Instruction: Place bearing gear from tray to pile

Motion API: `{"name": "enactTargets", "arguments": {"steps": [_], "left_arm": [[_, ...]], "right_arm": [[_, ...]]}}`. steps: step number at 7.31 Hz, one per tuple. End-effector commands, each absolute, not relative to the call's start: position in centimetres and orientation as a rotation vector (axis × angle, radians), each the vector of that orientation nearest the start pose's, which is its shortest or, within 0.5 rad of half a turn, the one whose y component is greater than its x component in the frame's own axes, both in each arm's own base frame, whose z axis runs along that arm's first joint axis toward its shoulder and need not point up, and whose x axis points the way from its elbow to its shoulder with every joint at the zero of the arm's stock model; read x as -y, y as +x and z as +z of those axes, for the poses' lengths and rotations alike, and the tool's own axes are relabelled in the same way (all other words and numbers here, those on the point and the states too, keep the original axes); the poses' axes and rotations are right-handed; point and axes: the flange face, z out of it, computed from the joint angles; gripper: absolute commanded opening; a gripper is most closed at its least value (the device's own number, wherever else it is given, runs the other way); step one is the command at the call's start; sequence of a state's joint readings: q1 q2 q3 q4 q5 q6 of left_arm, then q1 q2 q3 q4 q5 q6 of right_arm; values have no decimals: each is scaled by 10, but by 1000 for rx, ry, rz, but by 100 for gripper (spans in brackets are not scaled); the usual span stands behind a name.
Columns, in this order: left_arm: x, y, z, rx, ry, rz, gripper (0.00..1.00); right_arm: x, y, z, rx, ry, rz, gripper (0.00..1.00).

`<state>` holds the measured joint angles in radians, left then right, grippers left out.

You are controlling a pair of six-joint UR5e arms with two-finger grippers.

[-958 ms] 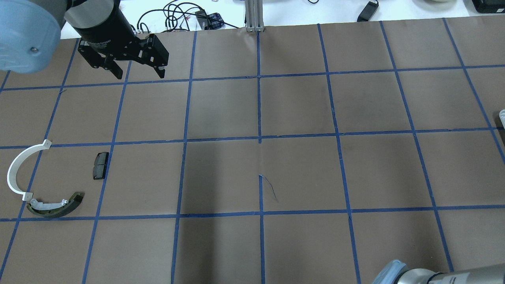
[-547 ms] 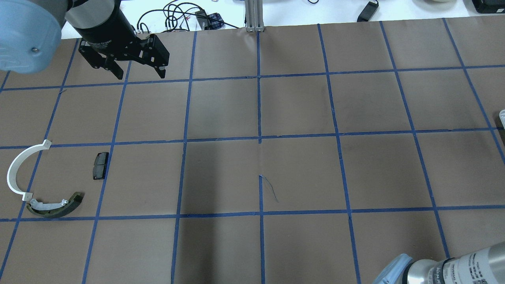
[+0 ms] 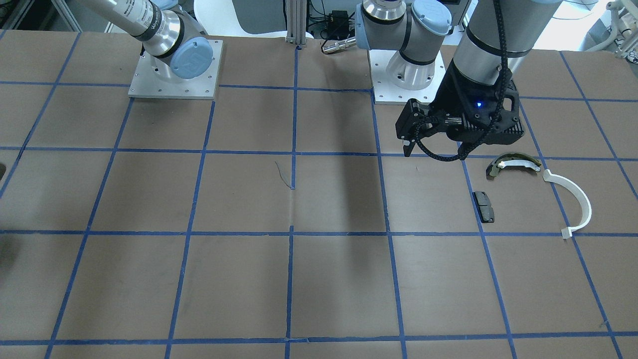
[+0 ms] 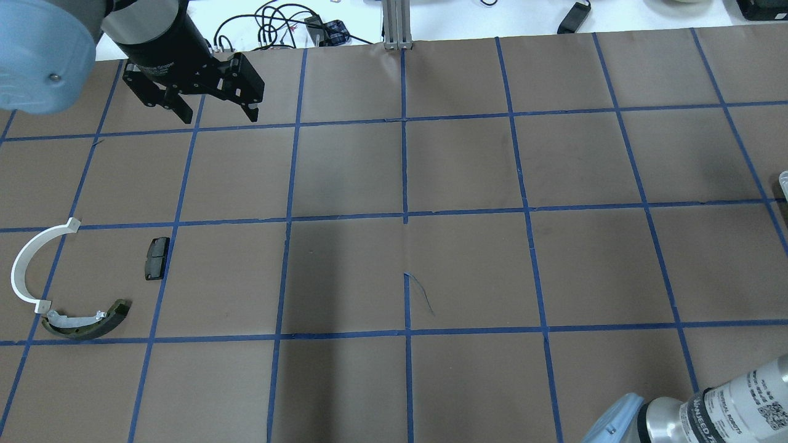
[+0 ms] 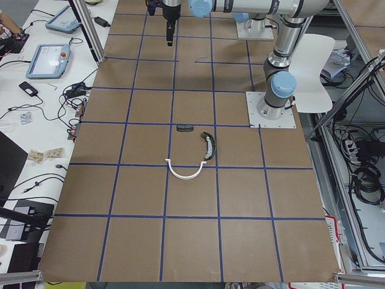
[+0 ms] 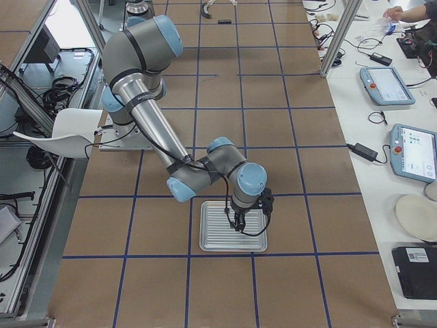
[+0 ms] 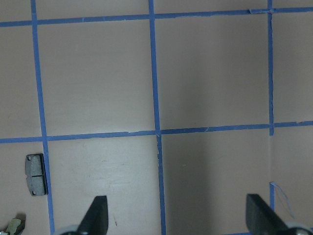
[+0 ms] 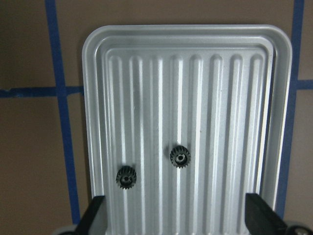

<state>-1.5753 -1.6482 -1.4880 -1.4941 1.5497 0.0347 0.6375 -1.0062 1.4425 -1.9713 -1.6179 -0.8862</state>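
Two small black bearing gears (image 8: 180, 157) (image 8: 126, 176) lie in the ribbed metal tray (image 8: 93, 98), which also shows in the exterior right view (image 6: 208, 242). My right gripper (image 8: 174, 200) hovers open and empty over the tray's near part, above the gears. The pile lies far off on the brown table: a white half-ring arc (image 4: 24, 264), an olive-and-white brake shoe (image 4: 86, 321) and a black pad (image 4: 156, 258). My left gripper (image 4: 217, 115) is open and empty, held high beyond the pile; the pad shows in its wrist view (image 7: 36, 174).
Blue tape lines grid the brown table. An aluminium post (image 4: 397, 24) stands at the far edge, with cables (image 4: 277, 24) beside it. The arms' base plates (image 3: 174, 70) sit at the robot's side. Tablets (image 6: 386, 82) lie on the side bench.
In the overhead view the right arm's elbow and forearm have come further into the bottom right corner. The left arm and the pile have not moved.
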Motion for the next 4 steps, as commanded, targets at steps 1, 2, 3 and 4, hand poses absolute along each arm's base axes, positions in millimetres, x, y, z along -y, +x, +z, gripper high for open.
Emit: {"name": "enactTargets", "arguments": {"steps": [1,2,3,4], "left_arm": [[532,-138,498,-3155,69,-131,100],[532,-138,498,-3157,69,-131,100],[532,-138,498,-3155,69,-131,100],[531,-138,498,-3155,69,-131,100]], "right_arm": [[508,-472,224,-3115,126,134,85],[511,-477,214,-3113,116,139,82],[514,-481,205,-3140,109,114,72],[513,-486,197,-3164,114,153,69]]}}
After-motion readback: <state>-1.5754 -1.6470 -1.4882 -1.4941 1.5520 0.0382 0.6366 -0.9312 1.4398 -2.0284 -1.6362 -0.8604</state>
